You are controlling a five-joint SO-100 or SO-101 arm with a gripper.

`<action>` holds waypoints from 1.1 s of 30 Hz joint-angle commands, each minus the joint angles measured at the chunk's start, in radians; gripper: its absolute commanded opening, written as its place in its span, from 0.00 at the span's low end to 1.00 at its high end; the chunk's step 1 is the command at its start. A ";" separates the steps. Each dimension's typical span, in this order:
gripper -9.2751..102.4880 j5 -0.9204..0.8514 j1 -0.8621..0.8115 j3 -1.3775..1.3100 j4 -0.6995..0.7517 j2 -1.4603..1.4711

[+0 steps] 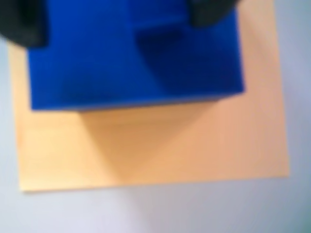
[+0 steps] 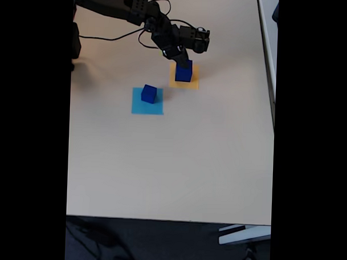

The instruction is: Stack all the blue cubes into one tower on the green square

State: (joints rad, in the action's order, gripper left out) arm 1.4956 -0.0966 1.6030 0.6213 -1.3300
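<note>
The blue cube [image 1: 131, 63] under the tool [image 2: 183, 61] sits on the orange square [image 1: 155, 145]. This is a solid, hard-edged block with flat, smooth faces: probably light and stiff, unlikely to deform, but slick enough to slip if pinched near a corner. The best hold is across two opposite side faces, low enough to keep the block level.

The tool's dark fingertips [image 1: 22, 24] stand to either side of the block at the top of the wrist view; whether they are pressing on it or just bracketing it I cannot tell.

Down and to the left of the tool in the fixed view, another blue cube [image 2: 149, 94] rests on the light blue square [image 2: 147, 106], well apart. The green square is barely visible, if at all, behind the arm.

The tabletop [image 2: 172, 164] is bare and wide below the tool, giving open room; its right edge lies well off.
</note>
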 commanded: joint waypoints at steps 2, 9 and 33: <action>0.27 0.026 0.041 -0.054 -0.014 -0.061; 0.35 0.146 0.135 -0.172 0.029 -0.058; 0.40 0.408 0.359 -0.077 -0.152 0.086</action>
State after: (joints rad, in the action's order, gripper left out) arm 1.9006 0.2562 1.5171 0.5139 -1.2226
